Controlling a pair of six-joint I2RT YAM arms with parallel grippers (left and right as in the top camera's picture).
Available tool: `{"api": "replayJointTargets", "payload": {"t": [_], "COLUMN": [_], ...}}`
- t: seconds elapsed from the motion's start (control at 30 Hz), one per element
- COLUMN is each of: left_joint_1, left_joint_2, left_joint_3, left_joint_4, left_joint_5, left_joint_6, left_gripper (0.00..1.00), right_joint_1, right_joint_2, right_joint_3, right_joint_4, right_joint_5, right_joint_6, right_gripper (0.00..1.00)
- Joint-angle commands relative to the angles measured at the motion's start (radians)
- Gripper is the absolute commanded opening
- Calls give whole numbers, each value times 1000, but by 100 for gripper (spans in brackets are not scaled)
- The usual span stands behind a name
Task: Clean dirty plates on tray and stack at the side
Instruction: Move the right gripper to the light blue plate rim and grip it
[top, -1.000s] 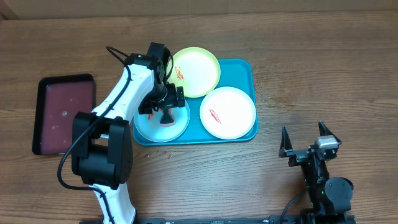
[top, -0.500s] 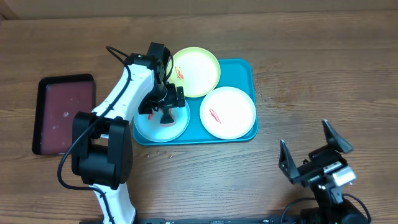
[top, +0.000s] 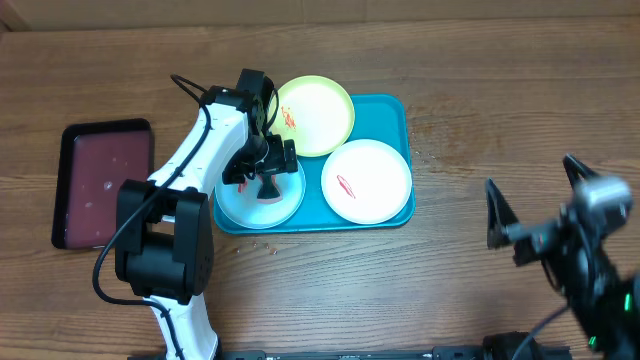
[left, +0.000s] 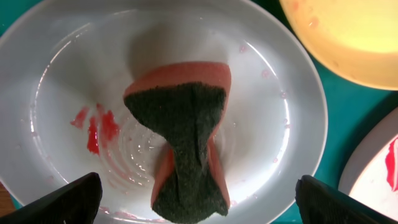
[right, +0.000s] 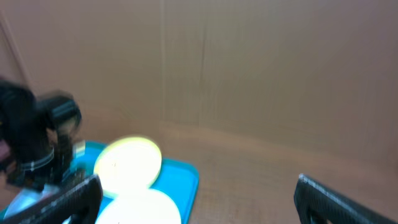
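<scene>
Left claw (left: 199, 194) spread wide over light blue plate (left: 273, 124) at tray's (top: 395, 105) left end. Sponge (left: 186, 137) stands between fingers, untouched, long axis crosswise to closing line. Red smear (left: 99, 132) beside it. Right claw (top: 535, 200) spread, well right of tray; left arm nearer.

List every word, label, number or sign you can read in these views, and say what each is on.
None: no view shows readable text.
The red marks on the white plate, yellow-green plate and blue plate are smears, not writing.
The tray and sponge bear no lettering.
</scene>
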Motion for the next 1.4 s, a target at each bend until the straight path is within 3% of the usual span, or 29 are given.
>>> {"api": "replayJointTargets", "payload": {"t": [0.0, 0.1, 0.17, 0.27, 0.4, 0.47, 0.57, 0.63, 0.7, 0.73, 0.77, 0.8, 0.9, 0.97, 1.13, 1.2, 1.27, 1.37], "left_joint_1": [-6, -6, -6, -6, -6, -6, -6, -6, -6, -6, -6, -6, -6, -6, -6, -3, 13, 59], "left_joint_2": [5, 5, 5, 5, 5, 5, 5, 5, 5, 5, 5, 5, 5, 5, 5, 5, 5, 5], "left_joint_3": [-4, -4, -4, -4, -4, -4, -4, -4, -4, -4, -4, -4, -4, -4, -3, -3, -3, -3], "left_joint_4": [1, 2, 1, 1, 1, 1, 2, 2, 2, 2, 1, 2, 5, 85, 119, 124, 112, 80], "left_joint_5": [-5, -5, -5, -5, -5, -5, -5, -5, -5, -5, -5, -5, -4, -4, 37, -14, -58, -14], "left_joint_6": [-4, -4, -4, -4, -4, -4, -4, -4, -4, -4, -4, -4, -7, -44, -78, -76, -95, -109], "left_gripper": [100, 100, 100, 100, 100, 100, 100, 100, 100, 100, 100, 100, 100, 100, 100, 100, 83, 80], "right_joint_1": [-3, -3, -3, -2, 8, 22, 61, 85, 106, 129, 146, 161, 214, 268, 332, 346, 352, 352], "right_joint_2": [239, 395, 491, 611, 705, 756, 882, 936, 956, 961, 963, 963, 969, 983, 1058, 1101, 1147, 1210], "right_joint_3": [158, 217, 220, 221, 261, 323, 509, 571, 578, 564, 552, 541, 505, 457, 433, 433, 433, 433], "right_joint_4": [-110, -162, -125, -57, -47, -140, -426, -474, -435, -352, -307, -275, -182, -94, -39, -13, 8, 23], "right_joint_5": [-76, -335, -549, -709, -577, -406, -237, -207, -261, -344, -373, -376, -333, -247, -141, -138, -140, -158], "right_joint_6": [24, 115, 114, 132, 275, 388, 332, 330, 330, 330, 330, 335, 351, 428, 513, 522, 547, 563], "right_gripper": [100, 100, 100, 100, 100, 92, 93, 100, 100, 92, 78, 76, 76, 77, 76, 70, 63, 59]}}
